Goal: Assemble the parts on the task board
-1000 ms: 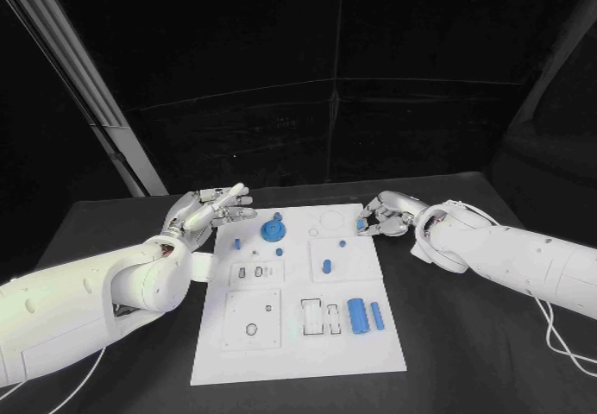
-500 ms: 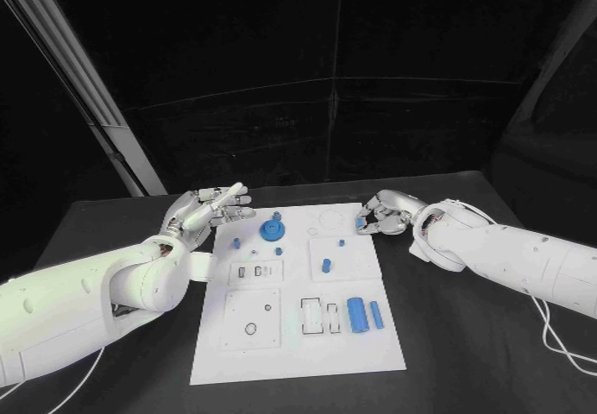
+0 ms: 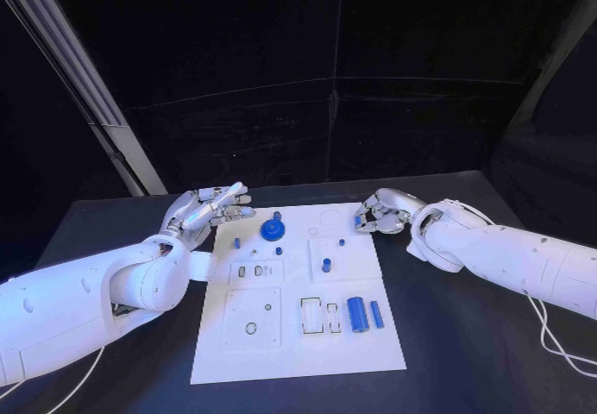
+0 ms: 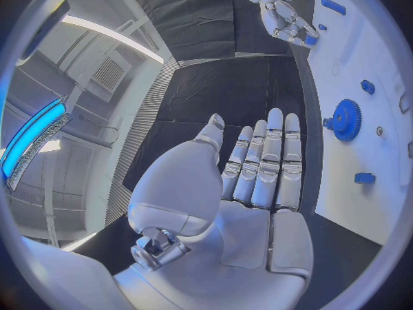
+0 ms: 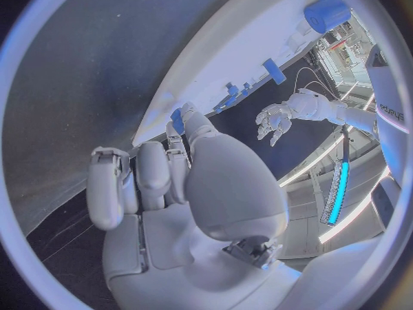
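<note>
The white task board (image 3: 298,349) lies mid-table. A blue gear (image 3: 273,228) stands near its far end, and two blue cylinders (image 3: 365,315) lie side by side near its right edge. Small blue pieces (image 3: 326,266) sit between them. My right hand (image 3: 383,213) hovers at the board's far right edge and pinches a small blue part (image 5: 176,120) between thumb and finger. My left hand (image 3: 209,210) is at the far left corner, flat, fingers straight and apart, holding nothing. In the left wrist view, the left hand (image 4: 258,179) lies beside the gear (image 4: 346,120), with the right hand (image 4: 282,12) beyond.
The board has several empty recesses, among them rectangular slots (image 3: 321,315) and a square plate with a hole (image 3: 253,317). Black table (image 3: 473,345) surrounds the board. A pale post (image 3: 93,103) rises at the back left.
My right hand has shifted slightly toward the far end of the board, still pinching the small blue part. The left hand has barely moved.
</note>
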Available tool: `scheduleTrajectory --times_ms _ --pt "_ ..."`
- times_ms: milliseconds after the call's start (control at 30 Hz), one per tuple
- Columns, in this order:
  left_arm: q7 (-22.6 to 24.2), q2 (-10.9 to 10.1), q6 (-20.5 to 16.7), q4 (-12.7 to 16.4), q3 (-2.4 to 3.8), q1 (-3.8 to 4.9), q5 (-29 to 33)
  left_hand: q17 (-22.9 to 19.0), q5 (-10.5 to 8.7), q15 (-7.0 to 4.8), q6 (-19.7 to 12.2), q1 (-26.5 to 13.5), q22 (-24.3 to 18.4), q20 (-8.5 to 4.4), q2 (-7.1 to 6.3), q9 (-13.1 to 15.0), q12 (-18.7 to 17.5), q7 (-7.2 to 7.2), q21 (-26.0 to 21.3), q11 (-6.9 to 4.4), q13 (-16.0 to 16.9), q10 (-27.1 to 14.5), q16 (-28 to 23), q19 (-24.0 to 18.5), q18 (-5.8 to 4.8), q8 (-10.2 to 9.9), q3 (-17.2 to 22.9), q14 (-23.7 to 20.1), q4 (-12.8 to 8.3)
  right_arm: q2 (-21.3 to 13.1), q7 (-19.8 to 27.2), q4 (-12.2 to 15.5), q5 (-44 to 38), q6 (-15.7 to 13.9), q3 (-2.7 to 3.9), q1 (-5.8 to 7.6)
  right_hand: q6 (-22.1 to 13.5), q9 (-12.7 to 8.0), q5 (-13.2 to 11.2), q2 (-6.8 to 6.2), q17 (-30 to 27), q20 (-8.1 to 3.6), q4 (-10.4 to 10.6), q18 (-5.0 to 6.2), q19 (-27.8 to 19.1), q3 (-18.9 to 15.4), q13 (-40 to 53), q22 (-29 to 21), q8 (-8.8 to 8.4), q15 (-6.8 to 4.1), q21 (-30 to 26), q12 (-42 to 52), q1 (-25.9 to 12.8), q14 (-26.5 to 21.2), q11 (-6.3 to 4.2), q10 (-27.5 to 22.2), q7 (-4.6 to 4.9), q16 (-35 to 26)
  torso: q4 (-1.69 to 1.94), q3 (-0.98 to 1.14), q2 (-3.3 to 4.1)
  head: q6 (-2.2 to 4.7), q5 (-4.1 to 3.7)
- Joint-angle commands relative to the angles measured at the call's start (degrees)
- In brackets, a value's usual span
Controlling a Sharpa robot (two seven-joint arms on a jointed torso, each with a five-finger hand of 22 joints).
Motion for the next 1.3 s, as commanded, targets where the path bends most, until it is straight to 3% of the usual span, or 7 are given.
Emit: scheduleTrajectory --times_ms 33,300,533,700,1033,1200,1300 --pt "0.23 -0.09 0.63 0.07 0.05 0.07 -0.30 0.08 0.01 0.47 -0.07 0.28 -0.09 0.05 0.04 -0.01 -0.29 0.22 -0.25 0.06 0.00 -0.32 -0.36 0.44 0.88 -0.29 -0.03 0.11 -0.32 -0.28 0.70 1.24 0.52 -2.79 0.04 0.10 1.46 0.37 0.38 2.04 0.14 -0.36 0.02 -0.33 0.12 0.52 5.38 4.71 0.43 -0.49 0.36 0.34 1.02 0.37 -0.82 1.28 -0.99 0.30 -0.01 -0.03 -0.09 0.01 0.04" --pt "0.23 -0.29 0.50 0.16 0.05 0.10 -0.30 0.08 0.01 0.47 -0.07 0.28 -0.09 0.05 0.04 -0.01 -0.29 0.22 -0.25 0.06 0.00 -0.32 -0.36 0.44 0.88 -0.29 -0.03 0.11 -0.32 -1.71 -1.86 7.48 1.22 -3.21 0.12 0.17 1.29 0.32 0.36 1.57 0.24 -0.47 0.14 -0.36 0.19 0.94 5.37 4.82 0.18 -0.52 0.39 0.29 0.03 0.40 -0.84 1.30 -0.96 0.36 0.07 -0.21 -0.25 0.20 0.00" --pt "-0.03 -0.25 0.64 0.27 0.05 0.14 0.29 0.14 0.02 0.46 -0.04 0.35 -0.09 0.05 0.10 -0.01 -0.36 0.22 -0.35 0.06 0.00 -0.29 -0.44 0.48 0.88 -0.36 -0.05 0.14 -0.53 0.13 -9.05 12.94 -1.68 -1.80 0.21 0.28 1.40 0.33 0.41 1.60 0.36 -0.49 0.13 -0.34 0.13 1.45 5.27 4.72 0.12 -0.53 0.36 0.16 -0.37 0.42 -0.87 1.26 -1.02 0.41 0.35 -0.56 -0.44 -0.02 0.56" --pt "-0.14 0.04 0.82 0.10 0.05 0.15 0.93 0.15 0.02 0.46 -0.04 0.35 -0.09 0.05 0.11 0.00 -0.36 0.21 -0.35 0.05 0.00 -0.28 -0.44 0.49 0.88 -0.36 -0.05 0.15 -0.53 3.38 -12.62 14.03 -4.65 -1.44 0.22 0.30 1.61 0.37 0.57 1.63 0.42 -0.51 0.11 -0.33 0.12 1.76 5.30 4.71 0.18 -0.57 0.35 0.18 -0.58 0.43 -0.93 1.30 -1.10 0.44 0.57 -0.87 -0.54 -0.43 1.19" --pt "-0.18 0.64 1.10 -0.23 0.06 0.16 1.51 0.15 0.02 0.46 -0.04 0.35 -0.09 0.05 0.11 0.00 -0.36 0.21 -0.35 0.05 0.00 -0.28 -0.44 0.49 0.88 -0.36 -0.05 0.15 -0.53 10.72 -15.75 12.57 -12.32 1.06 0.15 0.13 1.80 0.42 0.43 1.43 0.42 -0.57 0.20 -0.31 0.05 2.18 5.23 4.61 0.17 -0.63 0.30 0.06 -1.30 0.43 -0.99 1.27 -1.17 0.44 0.58 -0.89 -0.48 -0.93 2.56" --pt "-0.21 0.88 1.16 -0.42 0.06 0.16 1.55 0.16 0.01 0.45 -0.02 0.34 -0.09 0.05 0.14 0.00 -0.35 0.17 -0.36 0.03 0.01 -0.24 -0.45 0.50 0.89 -0.37 -0.06 0.16 -0.55 12.89 -16.24 11.84 -14.54 2.10 0.13 -0.35 1.80 0.42 0.42 1.42 0.42 -0.57 0.20 -0.30 0.04 2.19 5.23 4.60 0.17 -0.63 0.30 0.06 -1.31 0.43 -0.99 1.27 -1.17 0.44 0.53 -0.80 -0.51 -1.17 3.21" --pt "-0.22 0.97 1.15 -0.54 0.06 0.16 1.56 0.16 0.01 0.45 -0.02 0.34 -0.09 0.05 0.14 0.00 -0.35 0.17 -0.36 0.03 0.01 -0.24 -0.45 0.50 0.89 -0.37 -0.06 0.16 -0.55 13.85 -16.49 11.64 -15.65 2.90 0.12 -0.77 1.74 0.41 0.24 1.27 0.38 -0.59 0.23 -0.28 -0.03 2.34 5.18 4.48 0.09 -0.64 0.25 -0.01 -1.63 0.42 -0.99 1.23 -1.15 0.41 0.45 -0.73 -0.49 -0.90 3.60"
